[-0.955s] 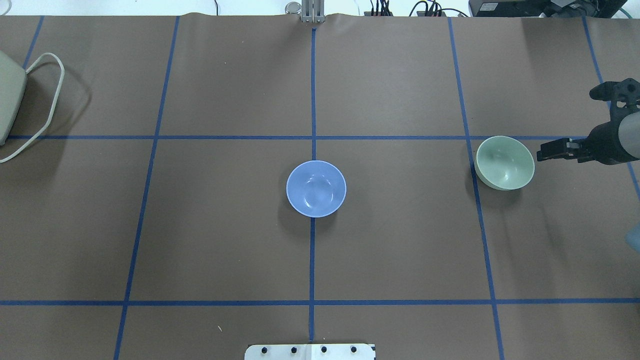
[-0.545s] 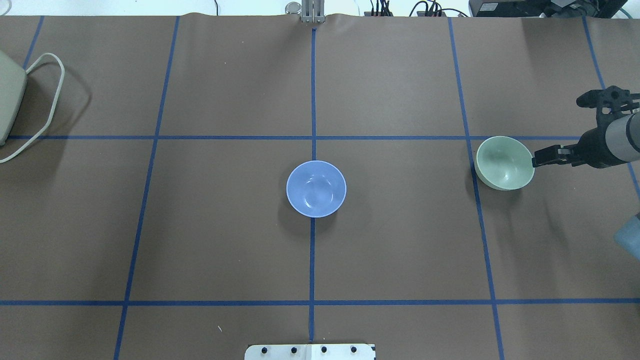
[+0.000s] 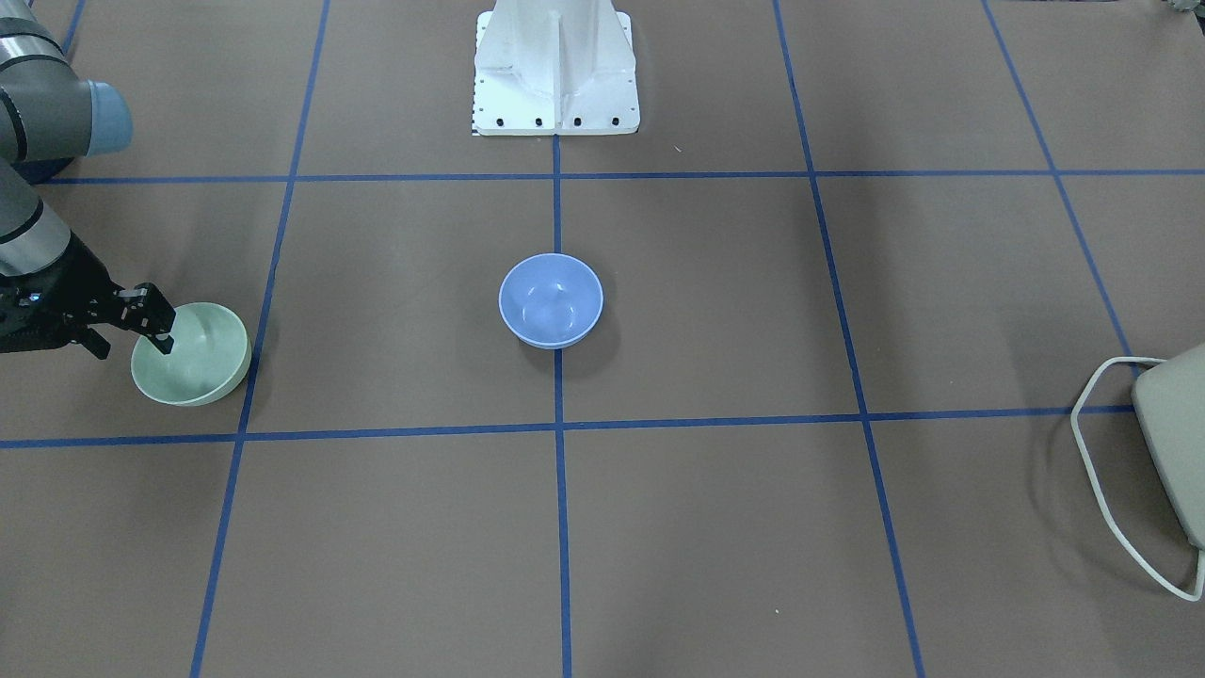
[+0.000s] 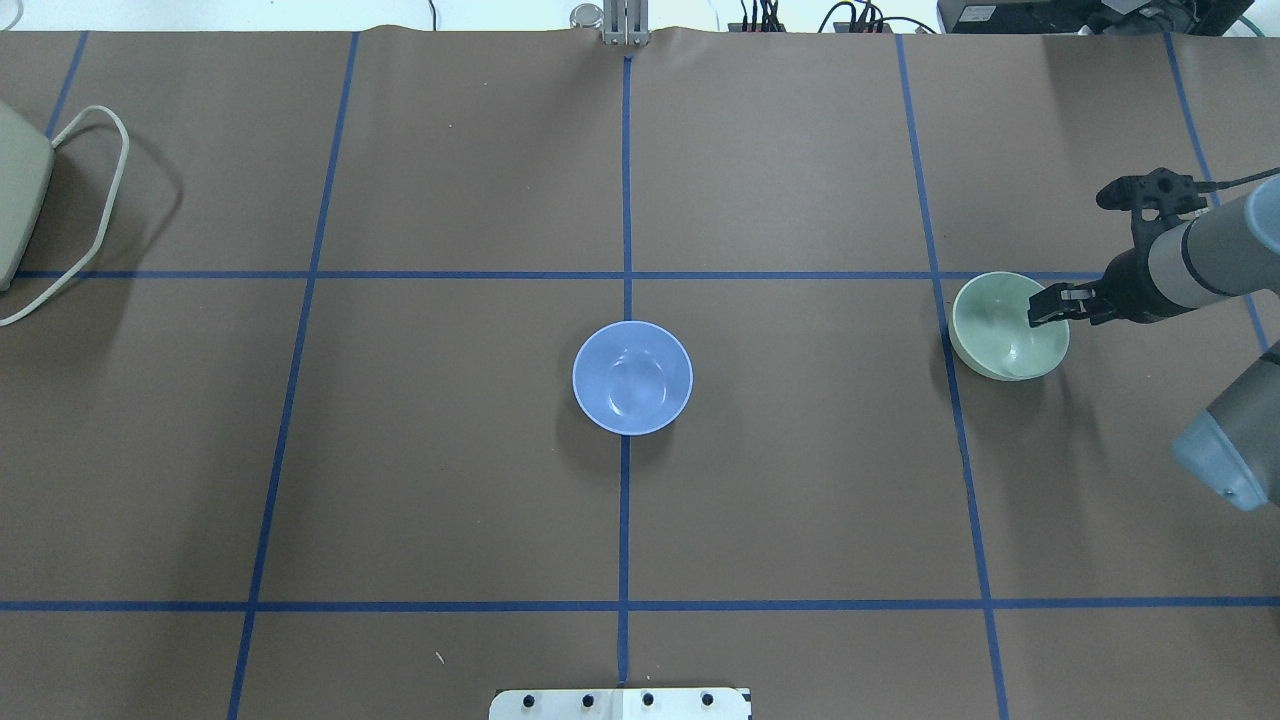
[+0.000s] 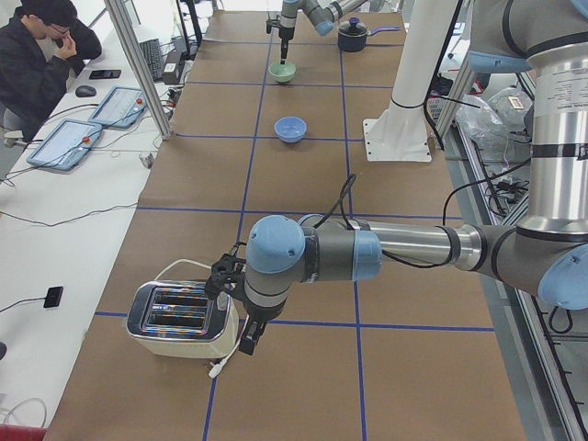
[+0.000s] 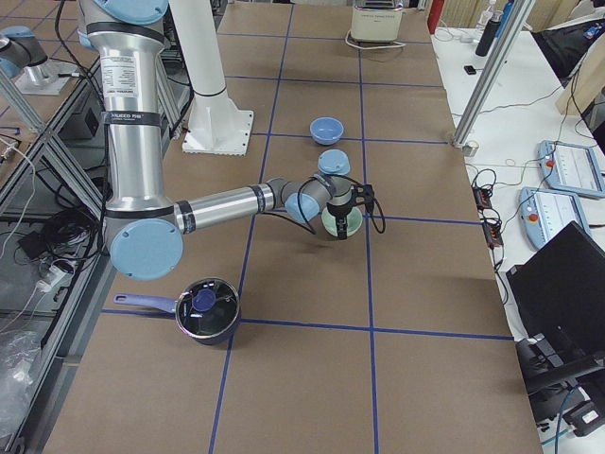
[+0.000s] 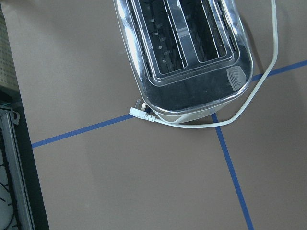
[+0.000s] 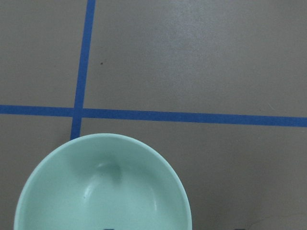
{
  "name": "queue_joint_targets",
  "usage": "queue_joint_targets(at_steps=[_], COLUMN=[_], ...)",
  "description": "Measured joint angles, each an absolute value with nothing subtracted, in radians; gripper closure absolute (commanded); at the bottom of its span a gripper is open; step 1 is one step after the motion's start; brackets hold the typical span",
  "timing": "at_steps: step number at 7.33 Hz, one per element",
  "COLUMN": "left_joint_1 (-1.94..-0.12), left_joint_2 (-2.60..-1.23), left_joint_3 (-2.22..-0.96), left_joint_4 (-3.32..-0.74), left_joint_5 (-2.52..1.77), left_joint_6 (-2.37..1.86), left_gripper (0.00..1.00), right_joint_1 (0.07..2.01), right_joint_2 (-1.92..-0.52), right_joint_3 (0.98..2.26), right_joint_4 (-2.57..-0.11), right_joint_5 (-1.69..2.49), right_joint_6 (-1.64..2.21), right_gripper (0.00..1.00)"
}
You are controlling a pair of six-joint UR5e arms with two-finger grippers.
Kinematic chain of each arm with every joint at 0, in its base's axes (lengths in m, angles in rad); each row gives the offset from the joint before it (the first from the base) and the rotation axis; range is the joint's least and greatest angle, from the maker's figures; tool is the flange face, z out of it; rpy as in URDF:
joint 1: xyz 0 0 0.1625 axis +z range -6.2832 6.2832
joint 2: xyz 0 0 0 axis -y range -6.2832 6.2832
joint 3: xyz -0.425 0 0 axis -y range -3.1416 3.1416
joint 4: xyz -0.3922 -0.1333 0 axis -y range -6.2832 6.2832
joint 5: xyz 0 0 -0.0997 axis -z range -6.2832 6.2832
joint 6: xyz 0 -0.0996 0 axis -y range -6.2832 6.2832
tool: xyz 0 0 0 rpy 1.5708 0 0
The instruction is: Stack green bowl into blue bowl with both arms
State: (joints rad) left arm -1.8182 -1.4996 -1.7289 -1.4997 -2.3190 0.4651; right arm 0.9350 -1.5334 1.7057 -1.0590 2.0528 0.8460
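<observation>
In the front-facing view the right gripper (image 3: 134,347) is reaching over the green bowl (image 3: 202,363). The bowl is sitting upright well in from the table's (image 3: 715,527) right end edge, about halfway between the long edges. The fingers are standing apart, one dipping inside the bowl and the other hanging outside its wall, so the rim is lying between them. The blue bowl (image 3: 551,301) is sitting upright at the middle of the table, well apart from the green one and from every edge, straight out from the white base (image 3: 555,66). In the overhead view the gripper is coming in from the right end edge, with its fingertips overlapping the green bowl's rim on that side, and a toaster (image 4: 15,200) is lying at the left end edge. In the exterior left view the left gripper (image 5: 250,336) is hanging just beside the toaster; whether its fingers are apart or together I cannot tell. In the exterior right view a lidded pot (image 6: 206,320) is standing toward the right end edge on the robot's side, apart from the green bowl. The left wrist camera is looking down on the toaster's two slots, its cord (image 7: 276,31) and its plug (image 7: 143,114). The right wrist camera is showing the green bowl's hollow at the bottom of its frame, with crossing blue tape lines (image 8: 192,116) just beyond the rim.
</observation>
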Motion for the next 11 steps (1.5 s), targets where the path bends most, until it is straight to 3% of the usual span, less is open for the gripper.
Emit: queue_joint_targets(at_steps=[3,4,9,11], left_joint_1=[-1.818,-1.818,-1.818,-1.818], left_joint_2=[-1.500,-1.500,-1.500,-1.500], left_joint_3=[-1.724,-1.723,-1.724,-1.723], left_joint_4=[-1.503,-1.503,-1.503,-1.503], left_joint_5=[-2.319,-2.319,-2.319,-2.319], left_joint_6=[0.465,0.465,0.462,0.462], left_gripper=[0.01,0.01,0.02,0.01], right_joint_1=[0.934,0.934,0.938,0.935], right_joint_2=[-1.536,-1.535,-1.512,-1.409], right_joint_3=[1.686,1.685,1.747,1.777], right_joint_4=[-1.060,-1.061,-1.065,-1.070], right_joint_5=[2.050,2.049,2.085,2.116], right_joint_6=[0.845,0.845,0.855,0.977], right_gripper=[0.87,0.99,1.00,1.00])
